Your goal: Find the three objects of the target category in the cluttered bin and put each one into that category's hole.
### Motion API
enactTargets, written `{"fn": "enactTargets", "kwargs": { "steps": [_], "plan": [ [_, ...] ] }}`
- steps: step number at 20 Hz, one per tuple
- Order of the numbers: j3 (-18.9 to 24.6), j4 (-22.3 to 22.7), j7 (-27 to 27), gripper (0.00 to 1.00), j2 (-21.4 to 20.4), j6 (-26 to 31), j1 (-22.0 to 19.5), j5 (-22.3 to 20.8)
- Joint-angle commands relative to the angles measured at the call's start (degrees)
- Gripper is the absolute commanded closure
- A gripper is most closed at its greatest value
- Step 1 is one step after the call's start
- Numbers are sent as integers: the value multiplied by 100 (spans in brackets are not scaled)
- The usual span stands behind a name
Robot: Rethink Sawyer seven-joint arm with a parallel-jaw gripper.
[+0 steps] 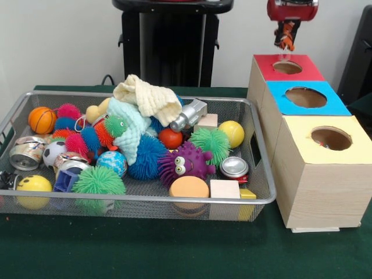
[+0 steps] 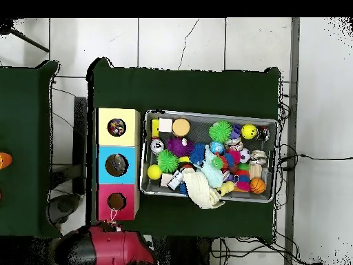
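Observation:
My gripper (image 1: 286,38) hangs at the top right, just above the round hole of the red-topped box (image 1: 289,68). It is shut on a small orange toy with black tiger stripes (image 1: 284,36); its white string loop (image 1: 284,56) dangles toward the hole. In the overhead view the gripper (image 2: 112,219) is at the red box's (image 2: 116,201) near edge. The wire mesh bin (image 1: 139,197) sits left of the boxes, full of mixed toys, and also shows in the overhead view (image 2: 210,114). I cannot tell which other toys belong with the tiger toy.
A blue-topped box (image 1: 306,97) and a yellow-topped box (image 1: 330,138) stand in line with the red one; something colourful lies inside the yellow hole (image 2: 116,127). The bin holds an orange basketball (image 1: 42,119), a cream cloth (image 1: 148,99), spiky balls, cans and wooden blocks.

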Motion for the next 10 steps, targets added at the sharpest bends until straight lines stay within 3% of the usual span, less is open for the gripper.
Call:
{"fn": "enactTargets", "kwargs": {
  "steps": [1,7,10],
  "plan": [
    [-341,-351,1021,100,-1002,1251,-167,23],
    [-462,-1038,1402,100,-1145,2289,46,23],
    [-429,-1361,1415,100,-1025,2153,47,36]
  ]
}}
